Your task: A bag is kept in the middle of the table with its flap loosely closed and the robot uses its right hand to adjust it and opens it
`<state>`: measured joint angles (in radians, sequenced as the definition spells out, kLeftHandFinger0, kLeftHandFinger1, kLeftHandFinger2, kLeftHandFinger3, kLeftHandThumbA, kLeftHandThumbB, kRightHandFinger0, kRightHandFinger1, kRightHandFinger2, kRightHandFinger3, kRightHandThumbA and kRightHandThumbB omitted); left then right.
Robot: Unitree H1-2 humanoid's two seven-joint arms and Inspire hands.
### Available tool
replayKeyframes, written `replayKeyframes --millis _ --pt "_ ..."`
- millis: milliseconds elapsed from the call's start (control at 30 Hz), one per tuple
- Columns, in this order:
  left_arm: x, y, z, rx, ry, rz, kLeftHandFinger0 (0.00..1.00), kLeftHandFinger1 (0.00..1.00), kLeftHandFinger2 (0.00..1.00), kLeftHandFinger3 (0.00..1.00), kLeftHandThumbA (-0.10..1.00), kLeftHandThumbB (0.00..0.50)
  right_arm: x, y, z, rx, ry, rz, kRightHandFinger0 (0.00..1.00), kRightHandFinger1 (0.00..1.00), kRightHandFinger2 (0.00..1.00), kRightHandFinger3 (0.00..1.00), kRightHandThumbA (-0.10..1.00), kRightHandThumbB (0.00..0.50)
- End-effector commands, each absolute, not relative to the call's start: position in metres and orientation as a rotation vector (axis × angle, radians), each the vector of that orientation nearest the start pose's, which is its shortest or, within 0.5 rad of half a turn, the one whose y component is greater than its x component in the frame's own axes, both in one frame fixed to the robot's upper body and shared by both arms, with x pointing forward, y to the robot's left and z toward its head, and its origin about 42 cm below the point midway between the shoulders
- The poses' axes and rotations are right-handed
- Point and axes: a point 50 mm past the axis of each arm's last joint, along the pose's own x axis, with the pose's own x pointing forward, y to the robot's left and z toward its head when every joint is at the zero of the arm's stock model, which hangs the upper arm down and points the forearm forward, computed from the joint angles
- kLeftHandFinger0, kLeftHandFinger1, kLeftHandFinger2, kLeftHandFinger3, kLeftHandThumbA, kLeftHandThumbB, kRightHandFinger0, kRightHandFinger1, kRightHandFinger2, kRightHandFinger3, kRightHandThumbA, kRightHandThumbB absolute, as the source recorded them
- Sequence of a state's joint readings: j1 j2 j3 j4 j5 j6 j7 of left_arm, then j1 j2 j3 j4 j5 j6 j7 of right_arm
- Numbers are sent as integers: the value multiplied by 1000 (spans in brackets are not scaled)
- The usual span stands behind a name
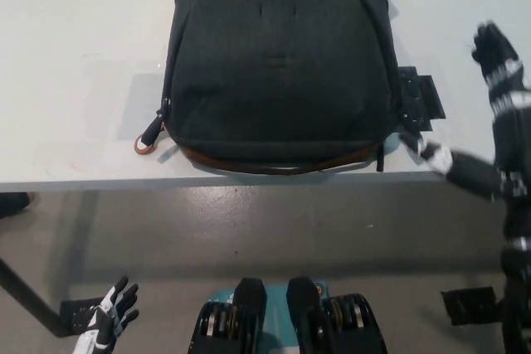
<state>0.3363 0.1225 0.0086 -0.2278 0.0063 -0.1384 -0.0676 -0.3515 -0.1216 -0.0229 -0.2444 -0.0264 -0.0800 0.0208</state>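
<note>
The bag (278,68) lies mid-surface (75,64), flap down. The right hand (485,134), fingers spread and empty, hovers at the bag's right edge; it should reach left over the flap's near rim before lifting. The left hand (106,325) rests low, open.

The bag (278,64) runs past the top edge, and the motion-blurred right hand (489,122) past the right.

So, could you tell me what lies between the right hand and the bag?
In the head view, only a black strap buckle on the bare table separates right hand and bag.
</note>
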Motion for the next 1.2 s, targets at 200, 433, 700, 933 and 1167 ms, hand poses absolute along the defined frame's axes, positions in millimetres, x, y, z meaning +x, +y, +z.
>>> replayKeyframes --millis 200,433,700,933,1167 --pt "160 263 95 150 -64 -41 1000 1000 1000 1000 1000 54 463 -199 352 -36 -444 237 1000 1000 1000 1000 1000 274" --pt "153 263 94 149 -52 -57 1000 1000 1000 1000 1000 36 504 -191 365 -22 -377 303 1000 1000 1000 1000 1000 298" --pt "150 262 93 156 -42 -64 1000 1000 1000 1000 1000 35 540 -178 360 22 -262 313 1000 1000 1000 1000 1000 279" --pt "148 262 93 145 -36 -65 1000 1000 1000 1000 1000 39 560 -178 337 39 -154 348 1000 1000 1000 1000 1000 308" --pt "148 263 95 137 -38 -80 1000 1000 1000 1000 1000 43 564 -186 314 125 -79 355 1000 1000 1000 1000 1000 315"
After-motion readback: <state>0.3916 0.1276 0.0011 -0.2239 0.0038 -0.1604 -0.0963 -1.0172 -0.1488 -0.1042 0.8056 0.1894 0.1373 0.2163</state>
